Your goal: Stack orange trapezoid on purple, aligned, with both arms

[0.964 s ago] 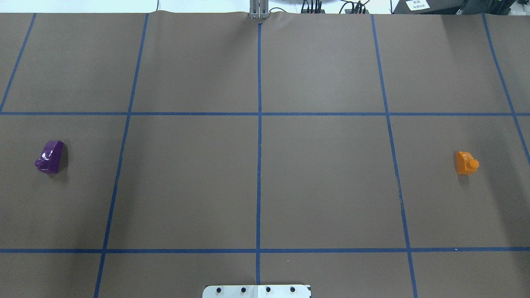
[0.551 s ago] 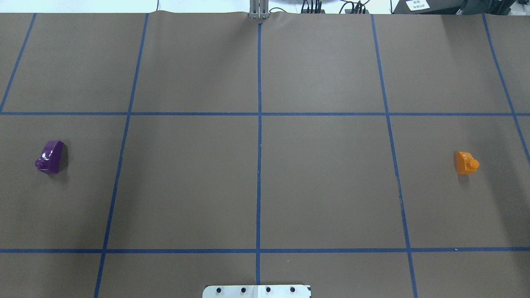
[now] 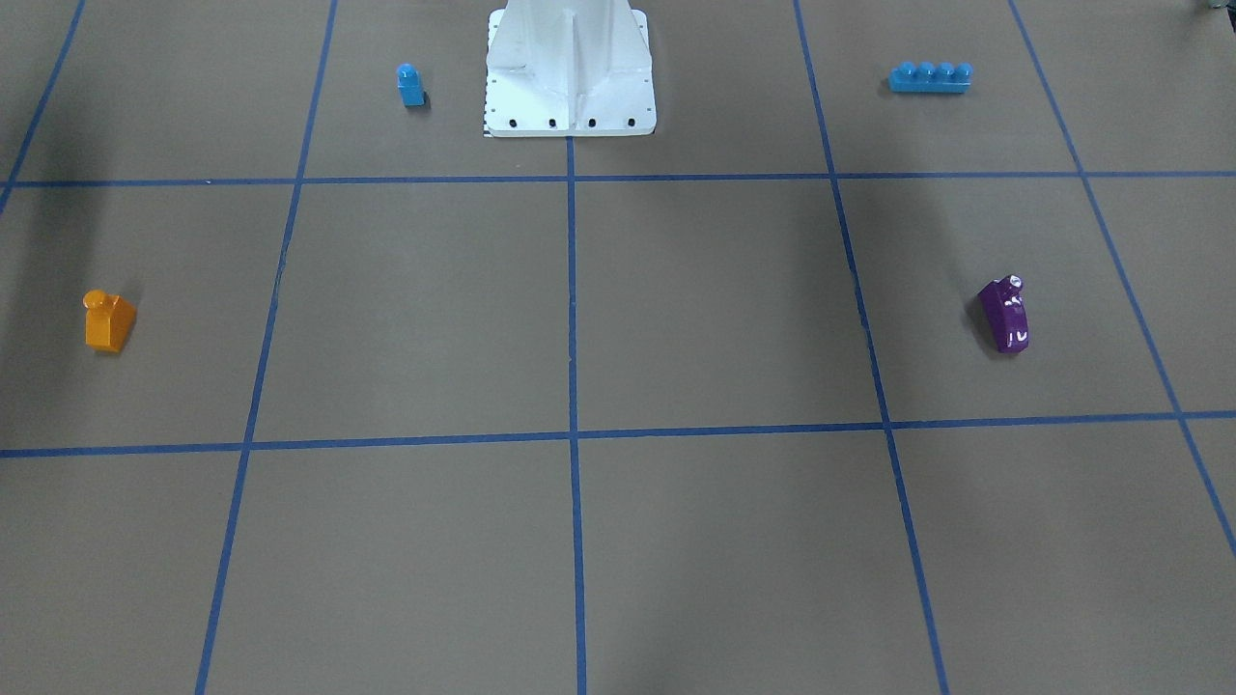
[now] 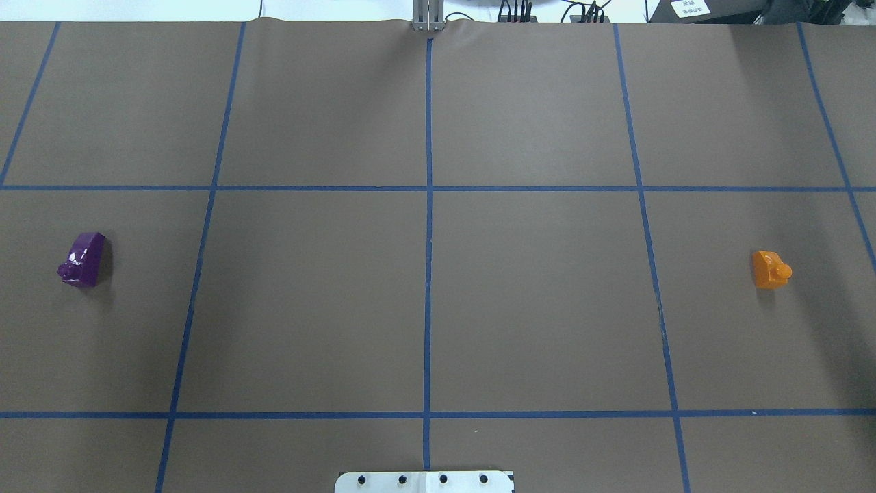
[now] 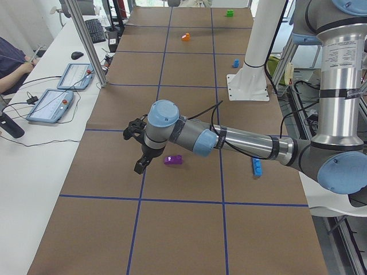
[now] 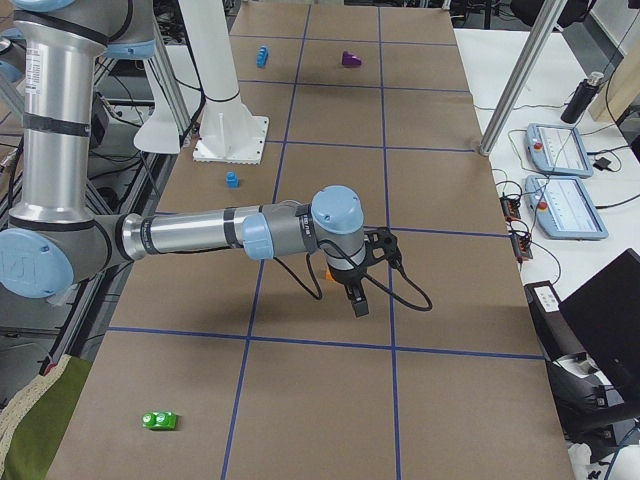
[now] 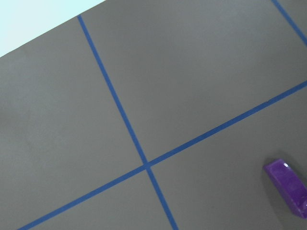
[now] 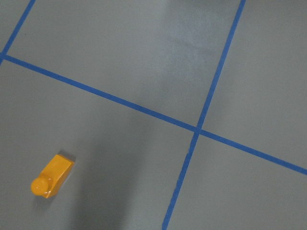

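I see even, bright light from above, soft shadows on the tabletop (image 3: 676, 309), white glare on the purple block (image 3: 1004, 317).

The trapezoid (image 4: 770, 270) is orange, the block (image 4: 83, 259) glossy dark purple, the table (image 4: 534, 308) brown with a blue tape grid (image 4: 428, 274).

"Where do the two sloped ones sit?"

"From overhead, the first sloped block (image 4: 84, 259) lies at the frame's far left in the middle row of squares. The second sloped block (image 4: 770, 269) lies at the far right of the same row, well apart."

"And by the pedestal (image 3: 570, 72)?"

"In the front view it's top centre. A single-stud block (image 3: 410, 85) stands near its left, a four-stud brick (image 3: 930, 76) at upper right."
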Controlling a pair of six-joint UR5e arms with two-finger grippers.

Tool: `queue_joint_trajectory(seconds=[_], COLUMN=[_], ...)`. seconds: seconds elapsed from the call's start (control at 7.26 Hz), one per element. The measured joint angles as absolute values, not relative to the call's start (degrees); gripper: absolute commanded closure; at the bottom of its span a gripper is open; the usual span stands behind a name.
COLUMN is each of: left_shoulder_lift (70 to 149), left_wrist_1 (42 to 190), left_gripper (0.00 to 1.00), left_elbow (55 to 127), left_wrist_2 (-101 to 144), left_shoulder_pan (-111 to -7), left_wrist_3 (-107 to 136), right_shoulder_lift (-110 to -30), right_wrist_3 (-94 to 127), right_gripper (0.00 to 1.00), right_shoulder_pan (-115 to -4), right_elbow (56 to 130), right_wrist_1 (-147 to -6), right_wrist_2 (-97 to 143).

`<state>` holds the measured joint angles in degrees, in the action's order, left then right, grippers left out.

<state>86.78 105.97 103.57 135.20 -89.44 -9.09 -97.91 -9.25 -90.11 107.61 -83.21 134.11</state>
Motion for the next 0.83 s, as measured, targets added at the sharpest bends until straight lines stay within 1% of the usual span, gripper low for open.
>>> queue_joint_trajectory(seconds=[0.28, 0.41, 0.83], left_shoulder_lift=[86.31, 85.92, 82.18], left_wrist_1=[109.27, 111.14, 123.04], left_gripper=[0.0, 0.0, 0.0], left_elbow=[103.18, 102.91, 101.87], left_wrist_2=[137.01, 136.95, 131.36], left_shoulder_pan=[-83.31, -79.35, -70.82], left_wrist_3=[-2.07, 4.5, 29.45], right_shoulder_lift=[-97.57, -97.6, -98.17], right_wrist_3=[-7.64, -5.23, -2.75], right_gripper=[0.01, 0.0, 0.0], right_shoulder_pan=[-88.94, -88.23, -86.42], right_elbow=[107.88, 107.85, 107.66], right_wrist_1=[-78.55, -76.72, -75.52], right_wrist_2=[134.25, 134.38, 134.03])
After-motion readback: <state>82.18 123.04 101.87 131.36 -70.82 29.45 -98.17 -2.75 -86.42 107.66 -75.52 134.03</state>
